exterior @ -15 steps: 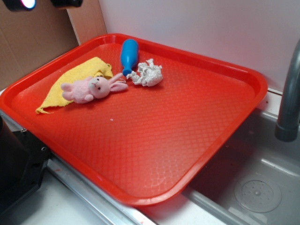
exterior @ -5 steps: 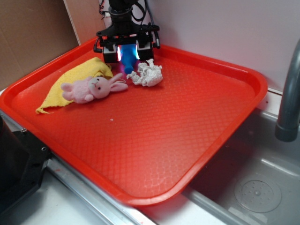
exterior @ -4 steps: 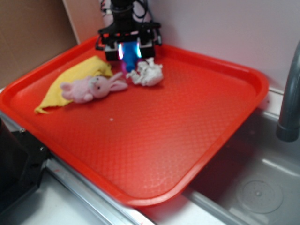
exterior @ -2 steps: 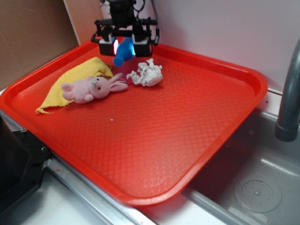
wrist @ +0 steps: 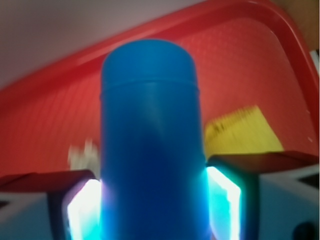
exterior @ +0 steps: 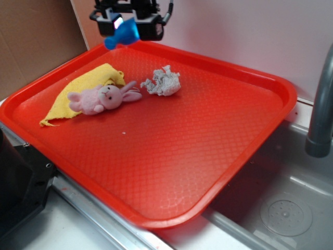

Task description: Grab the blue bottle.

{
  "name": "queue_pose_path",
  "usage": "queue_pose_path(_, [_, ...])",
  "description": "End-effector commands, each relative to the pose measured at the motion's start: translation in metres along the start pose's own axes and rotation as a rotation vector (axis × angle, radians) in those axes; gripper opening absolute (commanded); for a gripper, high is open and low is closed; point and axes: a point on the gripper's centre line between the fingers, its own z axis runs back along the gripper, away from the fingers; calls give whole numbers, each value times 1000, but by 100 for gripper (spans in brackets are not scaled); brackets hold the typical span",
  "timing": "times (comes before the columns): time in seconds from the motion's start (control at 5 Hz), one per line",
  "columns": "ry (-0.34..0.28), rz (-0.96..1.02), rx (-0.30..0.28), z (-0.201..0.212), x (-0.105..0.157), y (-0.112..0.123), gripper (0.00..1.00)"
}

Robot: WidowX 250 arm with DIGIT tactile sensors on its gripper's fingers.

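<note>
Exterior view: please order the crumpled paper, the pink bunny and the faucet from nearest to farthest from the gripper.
From the gripper, raised at the tray's back:
1. Crumpled paper, just below to its right.
2. Pink bunny, lower left, on the yellow cloth.
3. Faucet, far right edge.

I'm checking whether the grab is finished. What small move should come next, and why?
Probably just hold the grip and pause. The gripper is shut on the blue bottle, which hangs tilted, clear above the red tray, bunny and crumpled paper.
</note>
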Motion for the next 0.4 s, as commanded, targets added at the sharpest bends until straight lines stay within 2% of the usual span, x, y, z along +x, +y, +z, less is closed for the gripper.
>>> queue_pose_path(0.0, [-25, -201, -29, 35, -46, -4, 0])
queue_pose_path(0.2, [-24, -242, -32, 36, -62, -8, 0])
